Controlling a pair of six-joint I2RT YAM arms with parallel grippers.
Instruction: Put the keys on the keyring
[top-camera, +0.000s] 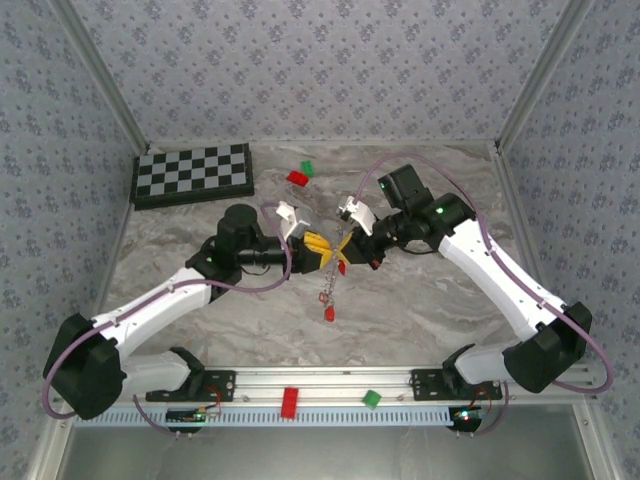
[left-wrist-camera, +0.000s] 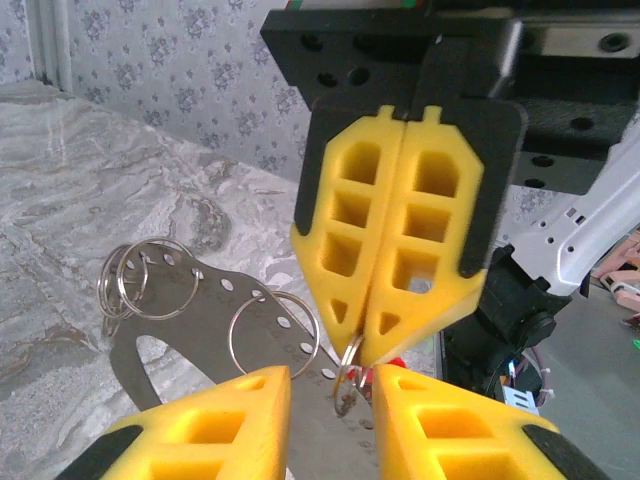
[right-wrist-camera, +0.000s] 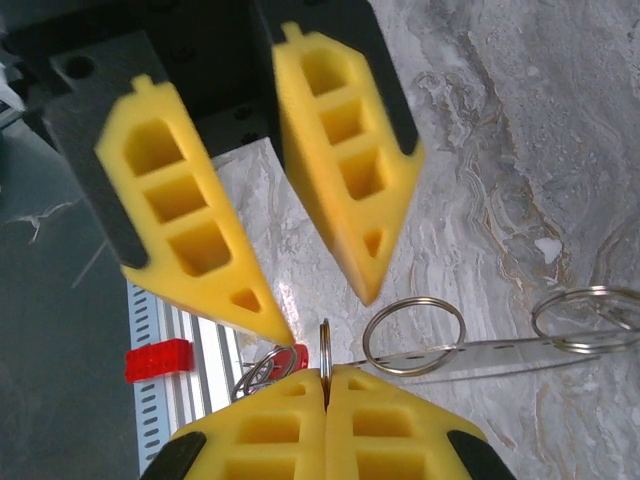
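Note:
Both grippers meet above the middle of the table. The keyring's grey perforated band (left-wrist-camera: 205, 310) carries several split rings and runs under my left gripper (left-wrist-camera: 330, 372), whose fingers stand apart with nothing clamped between them. My right gripper (right-wrist-camera: 325, 375) is shut on one thin split ring (right-wrist-camera: 325, 345) at the band's end (right-wrist-camera: 500, 352). A red-headed key (right-wrist-camera: 298, 355) hangs by small rings just beside that grip, also seen as a red spot (left-wrist-camera: 397, 358). From above, the left gripper (top-camera: 318, 250) faces the right gripper (top-camera: 345, 245), and a thin chain (top-camera: 326, 290) trails toward me to another red key (top-camera: 329, 313).
A checkerboard (top-camera: 192, 173) lies at the back left. Small red (top-camera: 297, 178) and green (top-camera: 308, 168) blocks sit behind the grippers. A larger red block (top-camera: 289, 400) and a green block (top-camera: 371, 398) rest on the front rail. Marble tabletop surrounds the arms.

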